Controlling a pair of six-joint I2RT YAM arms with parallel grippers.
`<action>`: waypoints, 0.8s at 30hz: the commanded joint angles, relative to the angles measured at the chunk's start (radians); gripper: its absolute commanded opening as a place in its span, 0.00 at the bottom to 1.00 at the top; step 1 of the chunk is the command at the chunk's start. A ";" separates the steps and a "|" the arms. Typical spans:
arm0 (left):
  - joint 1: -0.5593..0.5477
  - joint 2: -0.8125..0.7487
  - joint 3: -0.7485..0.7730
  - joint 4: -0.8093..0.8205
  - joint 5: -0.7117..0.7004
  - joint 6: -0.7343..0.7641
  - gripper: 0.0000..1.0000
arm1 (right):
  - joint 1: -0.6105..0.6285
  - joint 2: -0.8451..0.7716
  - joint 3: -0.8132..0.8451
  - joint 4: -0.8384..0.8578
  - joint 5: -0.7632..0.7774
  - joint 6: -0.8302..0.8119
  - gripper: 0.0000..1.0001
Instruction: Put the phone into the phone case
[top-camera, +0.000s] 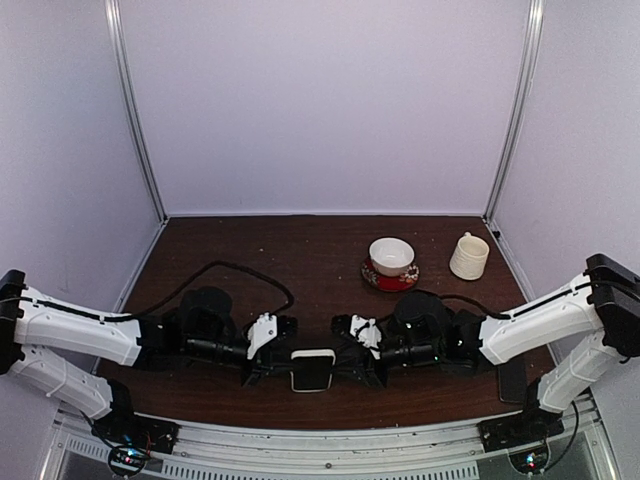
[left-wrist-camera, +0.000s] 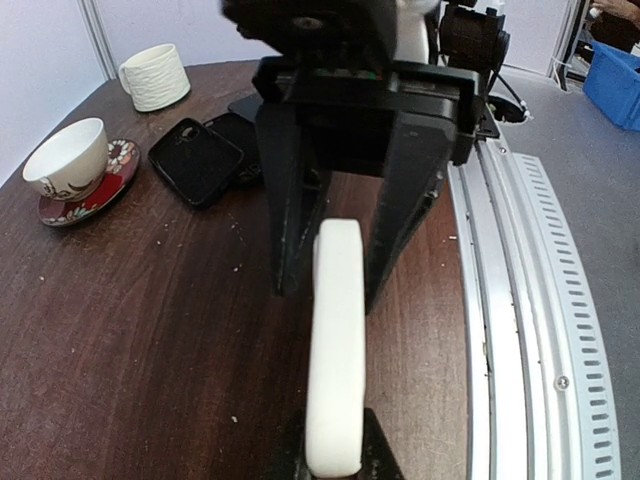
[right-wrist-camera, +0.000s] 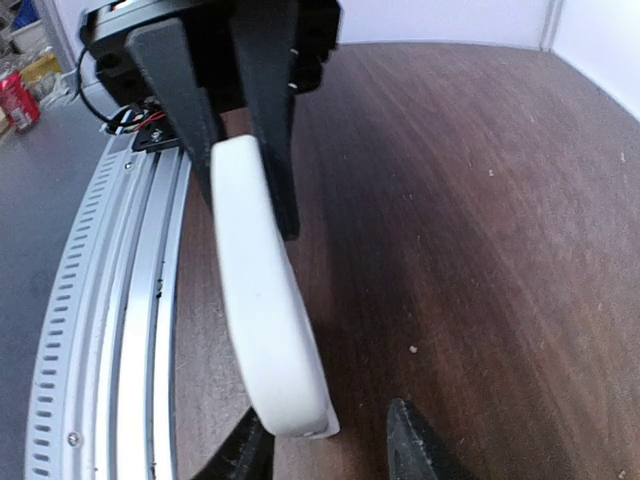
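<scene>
The phone, white-edged with a dark face, is held on edge just above the table's front middle, between the two arms. My left gripper is shut on its left end; in the left wrist view both fingers press the phone's sides. My right gripper is open around the other end of the phone, one finger beside it and the other standing apart with bare table between. The black phone case lies flat on the table at the right, partly hidden behind the right arm in the top view.
A white cup on a red saucer and a white mug stand at the back right. A second dark flat object lies behind the case. A metal rail runs along the front edge.
</scene>
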 joint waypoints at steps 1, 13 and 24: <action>0.001 -0.057 0.044 0.075 0.045 -0.031 0.00 | 0.008 0.022 -0.048 0.235 0.004 0.070 0.31; 0.001 -0.069 0.034 0.139 0.095 -0.097 0.00 | 0.015 0.017 -0.023 0.249 -0.051 0.084 0.15; 0.021 -0.105 0.400 -0.546 -0.645 -0.288 0.65 | -0.013 -0.113 0.185 -0.299 0.093 0.281 0.00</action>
